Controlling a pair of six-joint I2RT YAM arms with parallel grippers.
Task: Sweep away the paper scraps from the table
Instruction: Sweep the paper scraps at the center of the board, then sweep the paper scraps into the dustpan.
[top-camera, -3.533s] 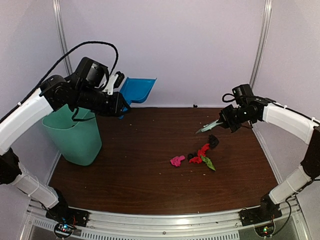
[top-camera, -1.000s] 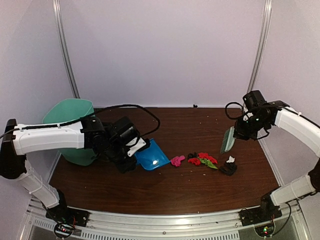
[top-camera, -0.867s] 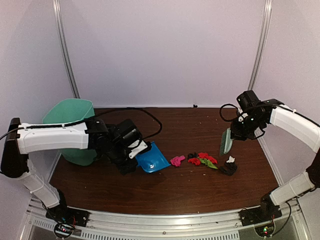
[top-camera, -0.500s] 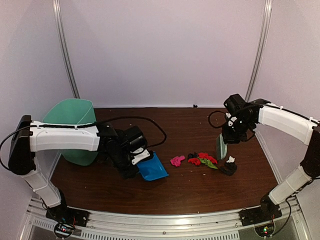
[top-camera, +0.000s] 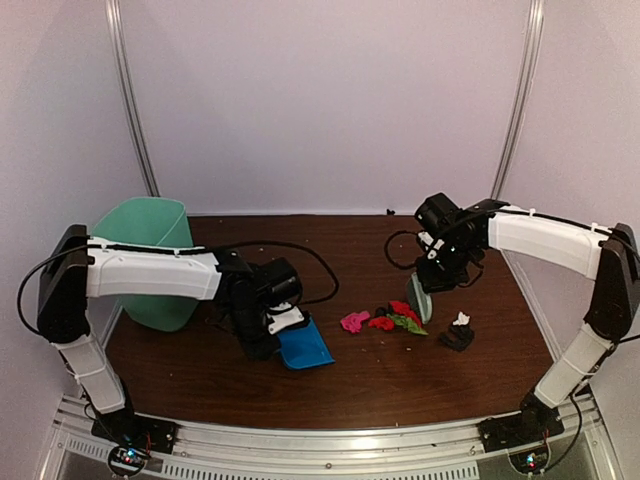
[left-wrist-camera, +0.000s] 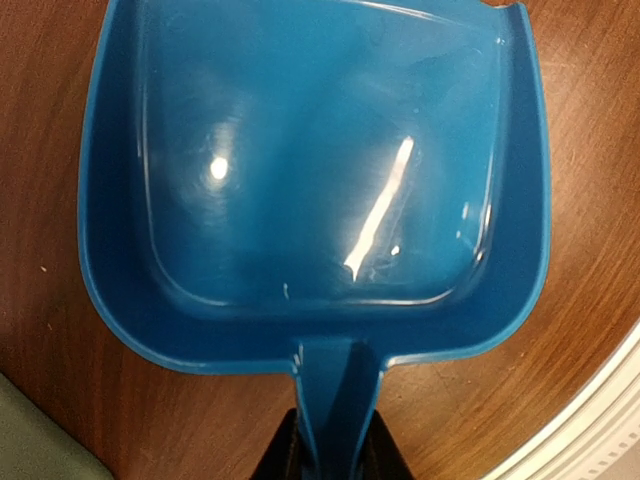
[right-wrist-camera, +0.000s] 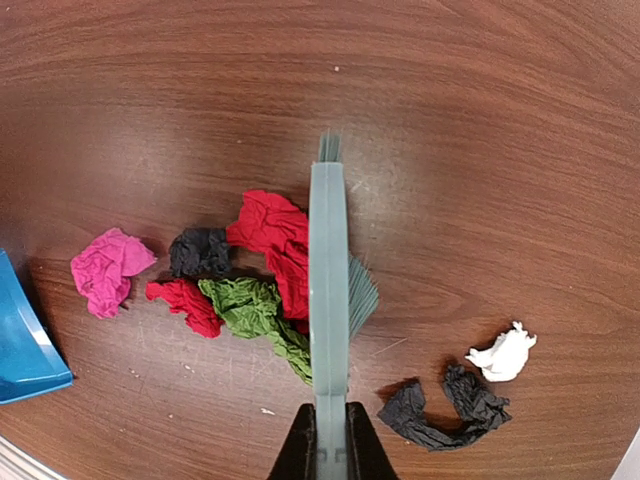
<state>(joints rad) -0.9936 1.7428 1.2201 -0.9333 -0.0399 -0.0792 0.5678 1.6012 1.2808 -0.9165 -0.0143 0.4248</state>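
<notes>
Paper scraps lie mid-table: a pink one, red ones and a green one in a cluster, with a black one and a white one apart to the right. My right gripper is shut on the pale green brush, whose bristles rest against the right side of the red and green scraps. My left gripper is shut on the handle of the blue dustpan, which lies empty on the table left of the pink scrap.
A mint-green bin stands at the table's left edge behind the left arm. The silver frame edge runs close to the dustpan's near side. A black cable loops over the table behind the left gripper.
The left arm has brought the dustpan from the air right of the bin down onto the table and nearer the front. The right arm has carried the brush toward the front and down to the scrap cluster.
</notes>
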